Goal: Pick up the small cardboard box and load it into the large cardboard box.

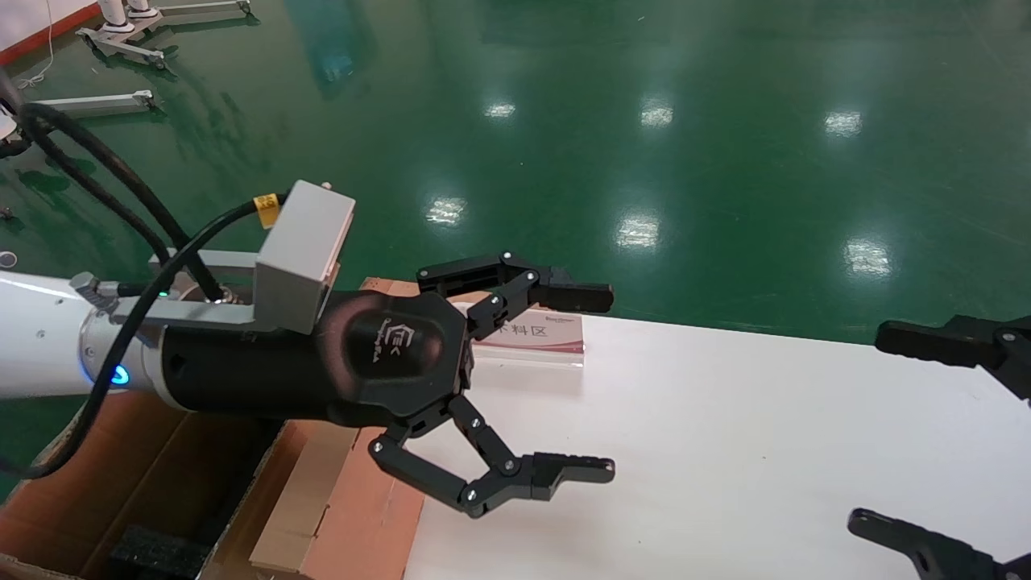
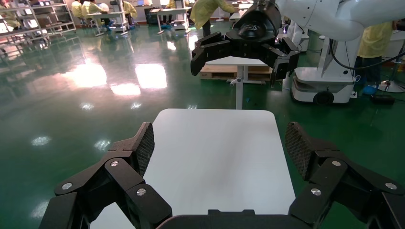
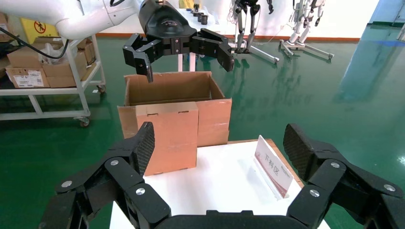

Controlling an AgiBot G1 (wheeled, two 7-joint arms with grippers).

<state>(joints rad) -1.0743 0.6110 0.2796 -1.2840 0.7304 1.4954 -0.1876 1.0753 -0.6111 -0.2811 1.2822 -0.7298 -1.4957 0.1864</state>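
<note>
- Small cardboard box: it stands on the white desk, against the large box. It isn't in either of my grippers.
- Large cardboard box [image 3: 172, 102] sits at my left end of the desk, top open, flaps hanging down. One flap drapes against the desk edge in the head view.
- A black foam block [image 1: 153, 552] shows deep inside it. The rest of the interior is hidden behind my left arm and the flaps.
- My left gripper [image 1: 584, 383] hovers over the desk edge right beside the large box, jaws spread wide, holding nothing.
- My right gripper [image 1: 910, 431] is at the far right end of the desk, jaws also wide open and empty.
- Only other item on the desk besides the small box: a small sign stand [image 3: 273, 166] with printed characters, near the large box.
- My read: the small box isn't loaded yet.
</note>
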